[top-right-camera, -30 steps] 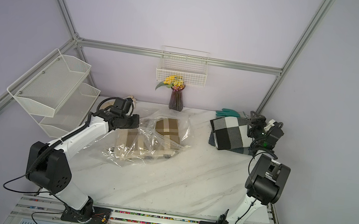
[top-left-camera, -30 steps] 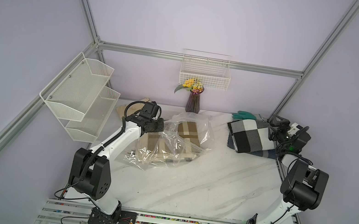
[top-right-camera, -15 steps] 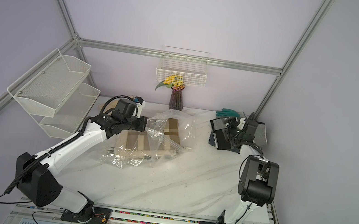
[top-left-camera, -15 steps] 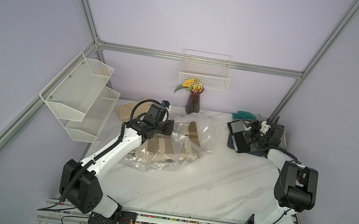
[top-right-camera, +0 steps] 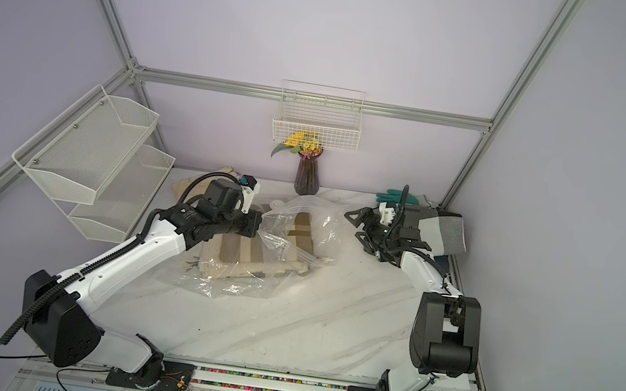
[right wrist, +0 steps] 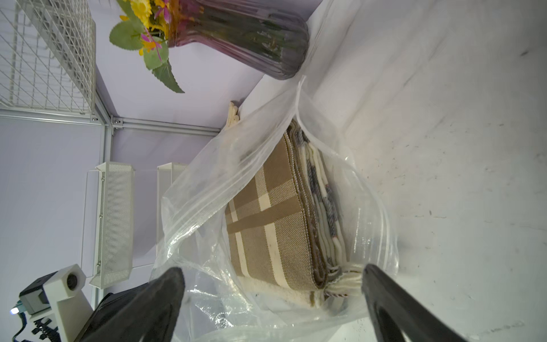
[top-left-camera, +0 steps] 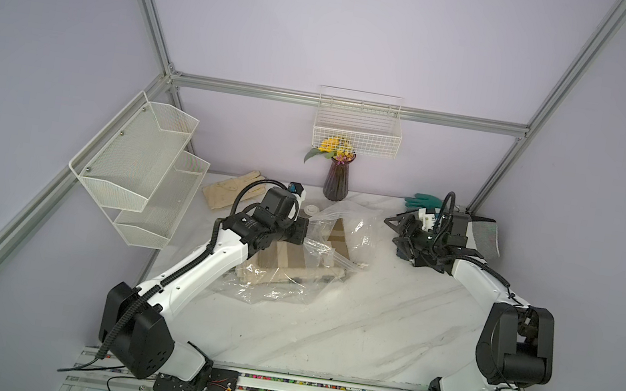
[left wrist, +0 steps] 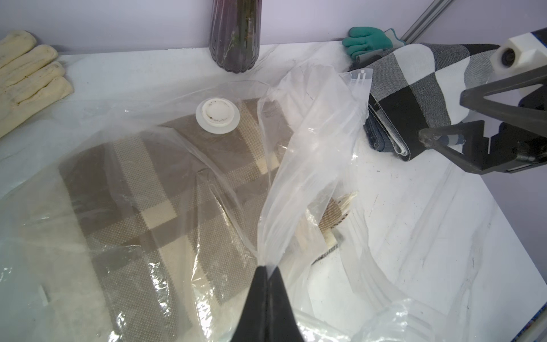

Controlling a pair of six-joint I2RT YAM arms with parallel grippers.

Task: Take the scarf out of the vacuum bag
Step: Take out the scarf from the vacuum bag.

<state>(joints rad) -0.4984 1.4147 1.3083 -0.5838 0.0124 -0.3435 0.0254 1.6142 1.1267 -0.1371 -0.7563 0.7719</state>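
Directly ahead of wide-open right gripper [right wrist: 270,268]: folded tan-and-cream plaid scarf [right wrist: 266,222] inside crinkly clear vacuum bag [right wrist: 207,189], mouth pinched up by left gripper [left wrist: 268,270].

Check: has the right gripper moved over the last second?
Yes. The right gripper swung away from the checked cloth, toward the vase and the vacuum bag.
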